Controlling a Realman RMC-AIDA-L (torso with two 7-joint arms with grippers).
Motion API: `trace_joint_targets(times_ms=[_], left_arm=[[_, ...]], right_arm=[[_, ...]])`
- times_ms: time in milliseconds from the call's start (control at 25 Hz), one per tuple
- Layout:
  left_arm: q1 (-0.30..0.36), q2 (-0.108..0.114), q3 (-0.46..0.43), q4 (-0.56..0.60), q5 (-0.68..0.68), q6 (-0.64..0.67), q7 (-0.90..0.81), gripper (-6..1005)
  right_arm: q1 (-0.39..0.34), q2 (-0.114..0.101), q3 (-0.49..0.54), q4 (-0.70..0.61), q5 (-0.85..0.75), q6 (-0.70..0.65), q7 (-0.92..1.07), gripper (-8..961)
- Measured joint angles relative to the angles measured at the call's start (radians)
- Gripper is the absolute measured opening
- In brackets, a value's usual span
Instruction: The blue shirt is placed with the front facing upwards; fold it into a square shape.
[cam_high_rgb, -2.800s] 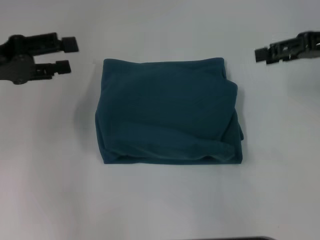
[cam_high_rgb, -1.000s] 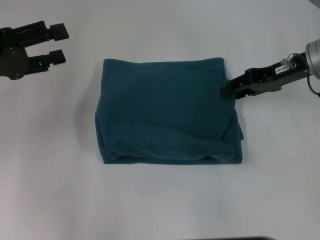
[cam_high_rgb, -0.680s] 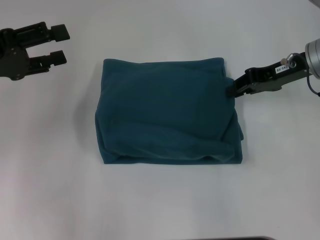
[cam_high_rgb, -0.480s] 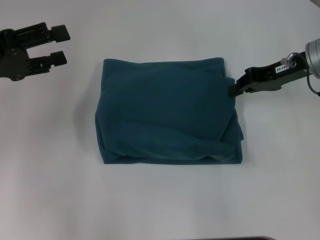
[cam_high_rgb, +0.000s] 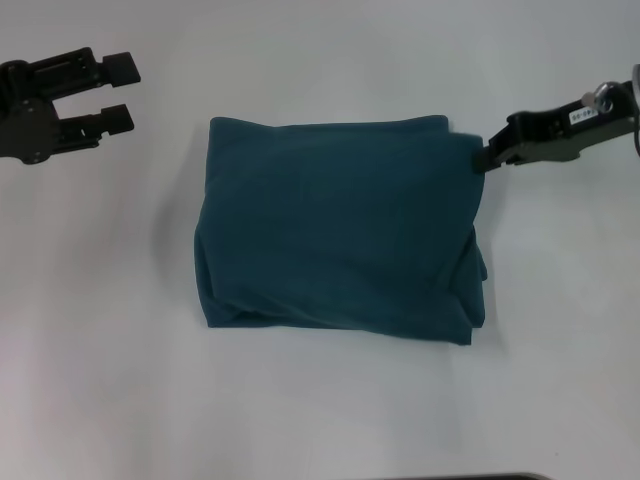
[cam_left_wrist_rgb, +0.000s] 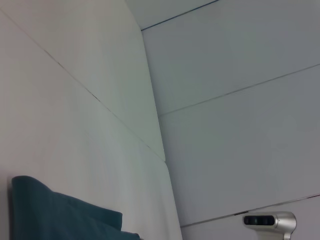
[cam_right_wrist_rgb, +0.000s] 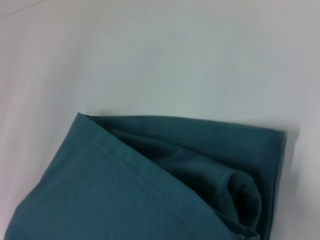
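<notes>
I see the blue shirt (cam_high_rgb: 337, 228) folded mid-frame on the white bench (cam_high_rgb: 320, 410). Right gripper (cam_high_rgb: 482, 156) pinches its upper-right corner. Left gripper (cam_high_rgb: 118, 92) sits upper left, fingers spread, well apart.

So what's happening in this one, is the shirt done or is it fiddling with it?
The blue shirt lies folded into a roughly square bundle in the middle of the white table. The right gripper is at the bundle's far right corner and appears to be pinching the fabric there, which looks drawn out toward it. The left gripper is open and parked off to the far left, clear of the shirt. It looks like a final tidy-up of that corner.
</notes>
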Motion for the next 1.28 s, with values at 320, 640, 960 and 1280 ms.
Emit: trace_joint_targets(times_ms=[320,640,960,1280], left_arm=[[0.000,0.000,0.000,0.001,0.000,0.004,0.000,812],[0.000,-0.003,0.000,0.001,0.000,0.005,0.000,812],[0.000,-0.005,0.000,0.001,0.000,0.006,0.000,812],[0.000,-0.008,0.000,0.001,0.001,0.005,0.000,812]], right_arm=[[0.018,0.000,0.023,-0.038,0.010,0.003,0.000,17],[0.035,0.004,0.018,-0.039,0.010,0.066,0.000,19],[0.050,0.016,0.010,-0.033,0.008,0.130,-0.008,20],[0.067,0.024,-0.018,-0.030,0.004,0.180,-0.009,22]])
